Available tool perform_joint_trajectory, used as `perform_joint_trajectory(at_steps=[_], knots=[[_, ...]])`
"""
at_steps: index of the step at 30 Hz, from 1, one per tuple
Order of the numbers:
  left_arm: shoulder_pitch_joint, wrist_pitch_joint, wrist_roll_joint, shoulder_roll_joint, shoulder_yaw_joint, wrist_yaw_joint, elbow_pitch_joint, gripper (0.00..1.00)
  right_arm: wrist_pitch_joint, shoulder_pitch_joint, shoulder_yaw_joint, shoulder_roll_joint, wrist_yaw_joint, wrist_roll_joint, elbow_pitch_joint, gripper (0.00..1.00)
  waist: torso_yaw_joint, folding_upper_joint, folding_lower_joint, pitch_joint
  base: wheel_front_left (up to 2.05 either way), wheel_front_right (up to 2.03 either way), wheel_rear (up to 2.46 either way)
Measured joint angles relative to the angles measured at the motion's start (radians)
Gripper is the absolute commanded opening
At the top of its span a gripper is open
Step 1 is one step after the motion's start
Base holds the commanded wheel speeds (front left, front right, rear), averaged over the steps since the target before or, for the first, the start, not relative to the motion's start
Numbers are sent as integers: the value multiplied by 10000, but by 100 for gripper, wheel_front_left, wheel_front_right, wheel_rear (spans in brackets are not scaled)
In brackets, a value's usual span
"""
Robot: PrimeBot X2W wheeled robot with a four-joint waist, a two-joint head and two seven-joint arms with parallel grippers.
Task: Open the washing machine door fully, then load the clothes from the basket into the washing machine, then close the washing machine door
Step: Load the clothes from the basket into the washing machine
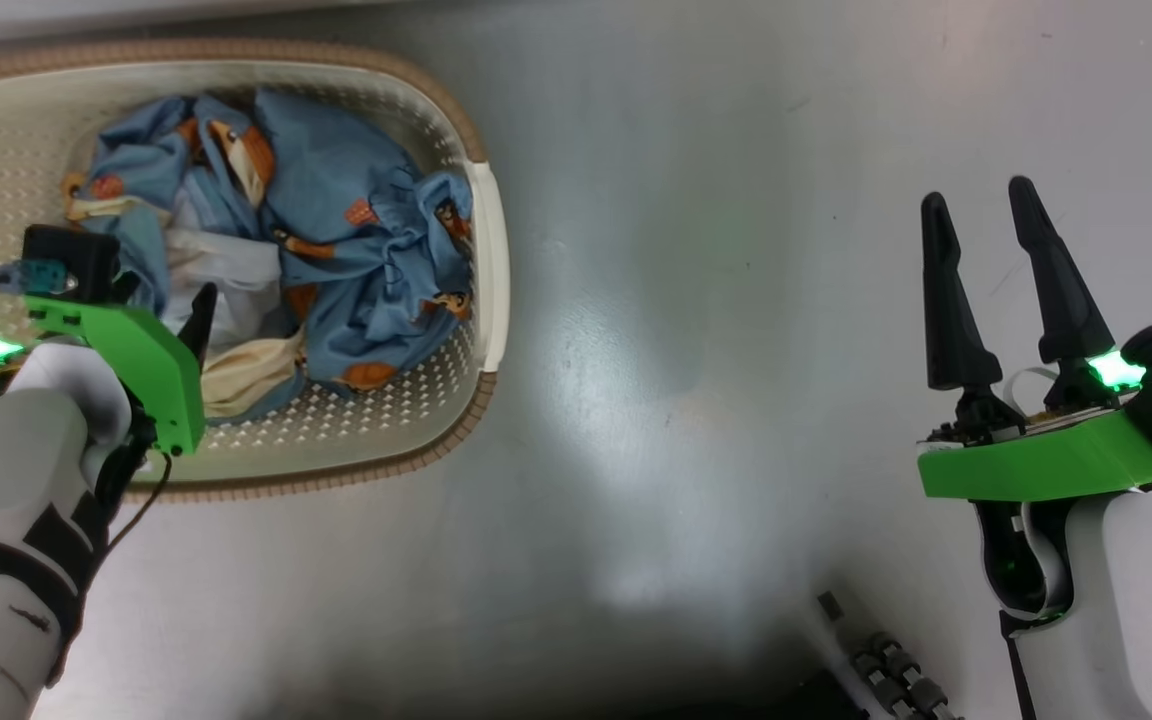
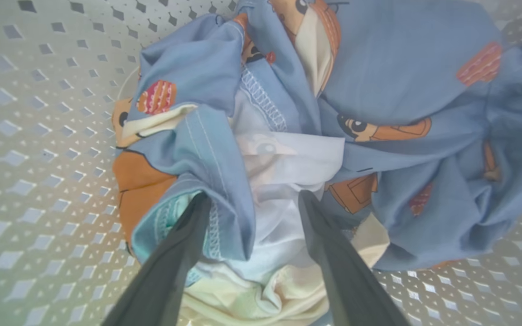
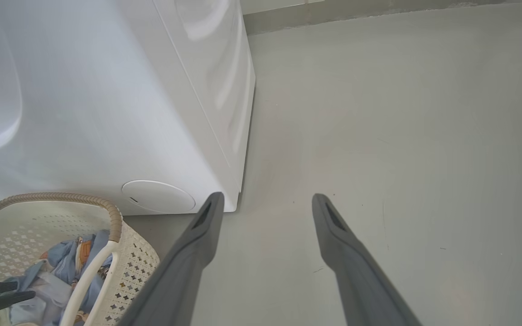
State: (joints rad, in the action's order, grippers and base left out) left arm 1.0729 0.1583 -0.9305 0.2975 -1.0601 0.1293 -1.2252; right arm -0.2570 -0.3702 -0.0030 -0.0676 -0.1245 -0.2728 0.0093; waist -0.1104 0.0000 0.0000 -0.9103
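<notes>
Left gripper [image 2: 253, 195], spread, straddles a fold of the clothes [image 2: 379, 90] near the basket [image 1: 491, 270]'s middle for pinching; right gripper [image 1: 978, 195] hangs parted aside.

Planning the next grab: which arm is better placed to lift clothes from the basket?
Left. The left gripper is down in the basket, open, fingers straddling the bear-print clothes. The right gripper hangs open over the floor, apart from the basket.
</notes>
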Motion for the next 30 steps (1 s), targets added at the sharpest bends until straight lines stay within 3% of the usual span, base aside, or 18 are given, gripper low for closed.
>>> perform_joint_trajectory(at_steps=[15, 17, 20, 26, 28, 30], knots=[[286, -104, -184, 61, -456, -2, -362, 97, 0, -45, 222, 63, 0, -2, -44, 100, -367, 0, -1, -274, 0, 0, 0], [391, -105, -217, 90, -500, -2, -389, 71, 0, -82, 245, 73, 0, -4, -56, 100, -425, 0, 0, -301, 0, 0, 0], [439, -132, -268, 134, -562, -2, -410, 47, 0, -145, 276, 86, 0, -4, -84, 100, -510, 0, 0, -334, 0, 0, 0], [440, -132, -353, 226, -648, -2, -460, 26, 0, -154, 313, 96, 0, -4, -92, 100, -612, 0, 0, -334, 0, 0, 0], [439, -109, -374, 221, -662, -2, -472, 8, 0, -154, 303, 100, 0, -4, -92, 100, -596, 0, 0, -295, 0, 0, 0], [428, 0, -453, 157, -658, -2, -485, 0, 0, -154, 291, 100, 0, -4, -75, 100, -562, 0, 0, -211, 0, 0, 0]])
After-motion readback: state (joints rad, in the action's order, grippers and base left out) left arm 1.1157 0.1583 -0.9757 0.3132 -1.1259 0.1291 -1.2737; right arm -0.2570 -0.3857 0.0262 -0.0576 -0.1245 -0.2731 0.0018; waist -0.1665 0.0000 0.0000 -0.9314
